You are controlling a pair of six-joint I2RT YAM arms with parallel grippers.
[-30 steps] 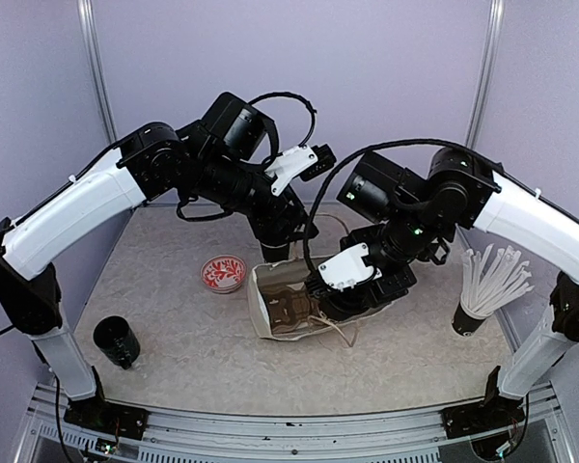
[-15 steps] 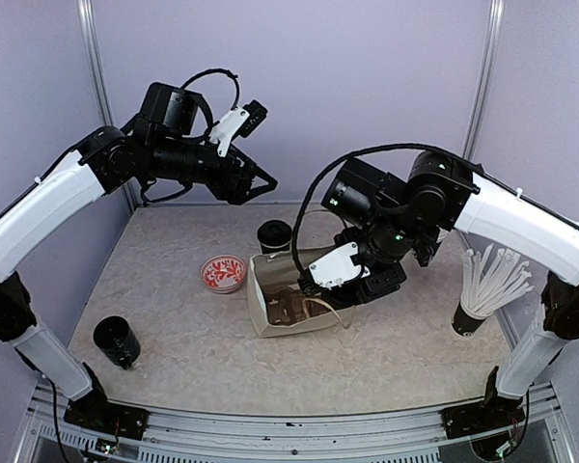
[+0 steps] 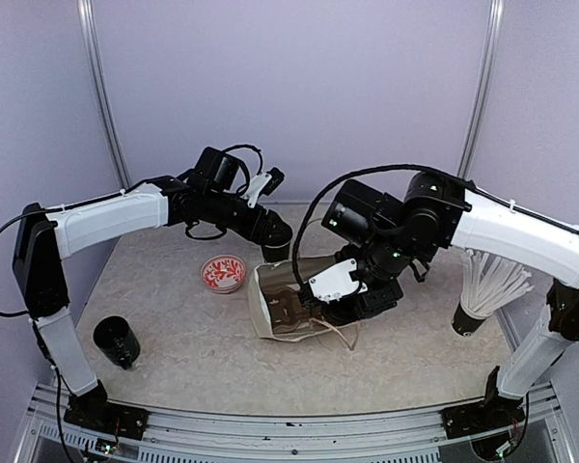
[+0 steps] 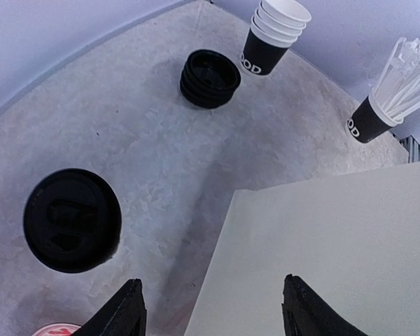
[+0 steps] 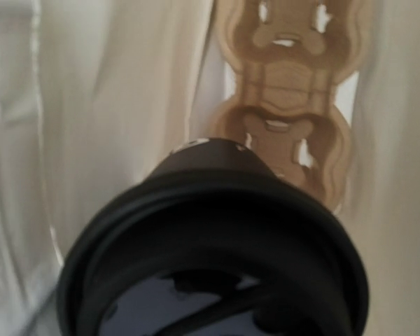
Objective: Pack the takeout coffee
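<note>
Now the takeout coffee [image 5: 217,259] sits inside the white bag [image 3: 270,309], close before the right claw [image 3: 328,304], whose grip I cannot tell, while the left claw [image 4: 211,283] hangs apart over the bench [image 4: 161,154] near another lidded cup [image 4: 71,219].

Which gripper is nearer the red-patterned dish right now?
Left. The left gripper hovers behind-right of the red-patterned dish; the right gripper, farther off, holds the takeout coffee in the bag.

Place: a robot lab booth
Walls: plain purple panels [image 3: 289,87], metal posts [image 3: 101,87]
Table: grey stone-look top [image 3: 174,318]
Robots: left arm [image 3: 106,217] and right arm [image 3: 511,227] bolted on
</note>
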